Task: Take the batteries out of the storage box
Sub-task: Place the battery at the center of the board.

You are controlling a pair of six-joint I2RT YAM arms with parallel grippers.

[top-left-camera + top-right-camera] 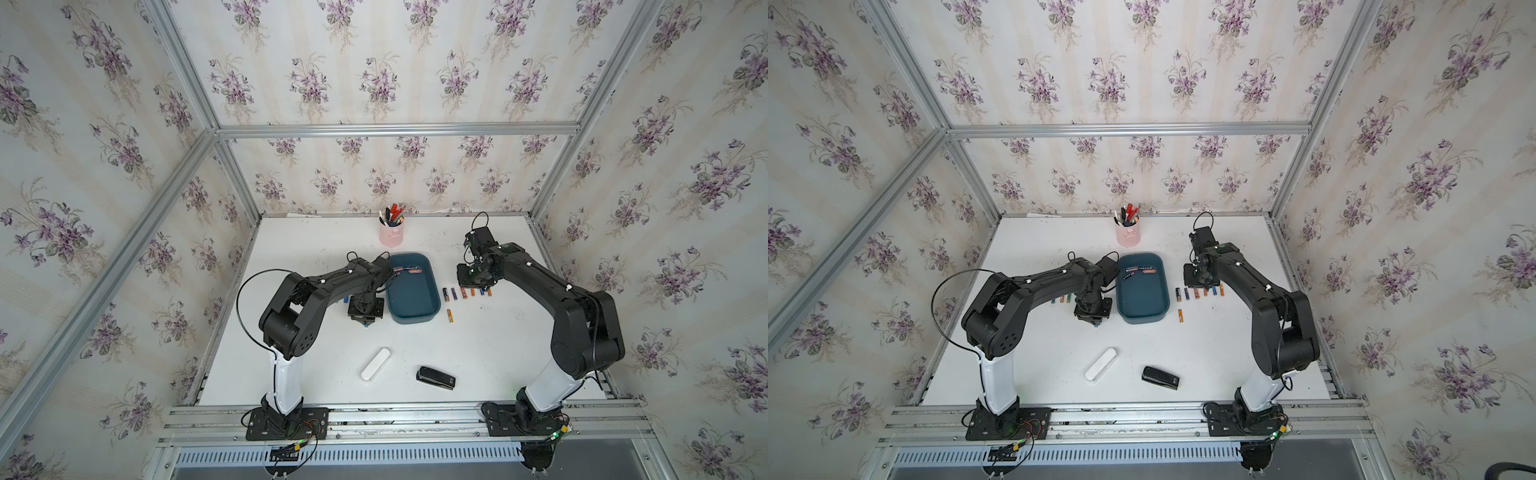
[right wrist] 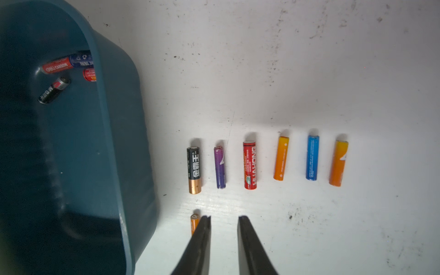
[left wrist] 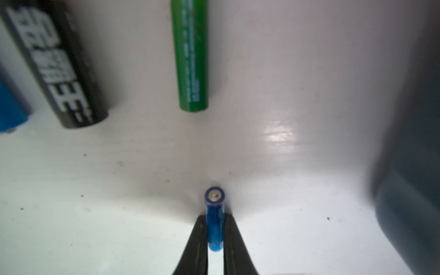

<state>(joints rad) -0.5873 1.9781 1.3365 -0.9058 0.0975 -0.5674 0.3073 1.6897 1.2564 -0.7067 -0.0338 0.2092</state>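
The teal storage box [image 1: 411, 297] [image 1: 1142, 297] holds several batteries [image 1: 409, 270] [image 2: 57, 65] at its far end. My left gripper [image 3: 215, 221] [image 1: 366, 322], just left of the box, is shut on a thin blue battery [image 3: 215, 214] close above the table. Ahead of it lie a green battery [image 3: 191, 59], a black one [image 3: 57, 66] and a blue one [image 3: 9, 107]. My right gripper [image 2: 224, 217] [image 1: 473, 286] hovers open and empty over a row of several batteries [image 2: 250, 164] [image 1: 465, 293] to the right of the box. One orange battery [image 2: 194, 223] [image 1: 449, 316] lies apart.
A pink pen cup [image 1: 390, 235] stands at the back behind the box. A white oblong case [image 1: 375, 365] and a black stapler-like object [image 1: 435, 378] lie near the table's front. The box wall [image 3: 416, 166] rises close beside the left gripper.
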